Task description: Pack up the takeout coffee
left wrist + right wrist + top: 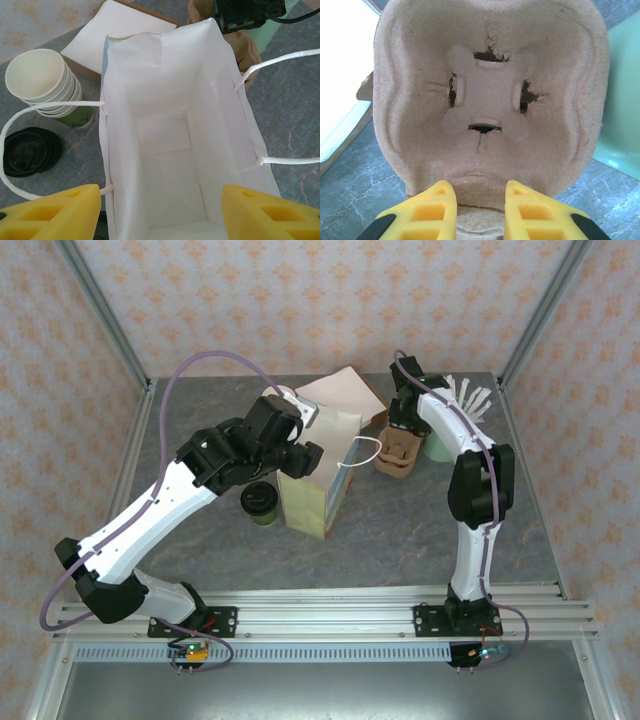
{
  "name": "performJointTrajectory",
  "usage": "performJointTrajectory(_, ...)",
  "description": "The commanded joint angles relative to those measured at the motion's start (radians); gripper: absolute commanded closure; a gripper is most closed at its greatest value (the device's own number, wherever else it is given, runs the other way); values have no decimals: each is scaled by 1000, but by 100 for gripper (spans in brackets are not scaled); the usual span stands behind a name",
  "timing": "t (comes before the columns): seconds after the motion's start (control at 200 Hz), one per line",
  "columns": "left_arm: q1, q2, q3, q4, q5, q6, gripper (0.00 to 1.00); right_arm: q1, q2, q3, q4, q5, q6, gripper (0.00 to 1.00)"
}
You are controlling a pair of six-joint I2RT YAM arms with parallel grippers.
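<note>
Not packed yet: paper bag (318,480) empty, takeout coffee (260,502) at its 9 o'clock on the worktop (400,530); left gripper (160,197) released over the bag, right gripper (480,187) grasping the pulp carrier (490,75)

An open white bag (125,125) stands empty, yellow fingers (60,212) spread wide of it at 7 and 5 o'clock. Stacked cups (42,82) sit at 10 o'clock, a black lid (30,150) at 8 o'clock.

Takeout coffee (260,502) just left of bag (312,490); carrier (398,455) right-behind.
</note>
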Motion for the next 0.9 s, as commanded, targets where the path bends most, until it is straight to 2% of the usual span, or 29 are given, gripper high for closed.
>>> performJointTrajectory(0.0,10,-8,19,23,7,17,34,-3,-70,19,-27,-5,-18,79)
performJointTrajectory(0.215,10,-7,22,56,58,5,35,14,-167,-41,-5,-72,-70,79)
performJointTrajectory(0.54,10,33,74,126,216,-34,35,14,-375,-140,31,-208,-115,79)
performJointTrajectory(0.741,10,134,183,158,400,-68,35,-21,-560,-263,93,-324,-81,79)
performJointTrajectory(0.896,10,258,337,118,453,-53,36,-82,-697,-385,182,-441,-9,79)
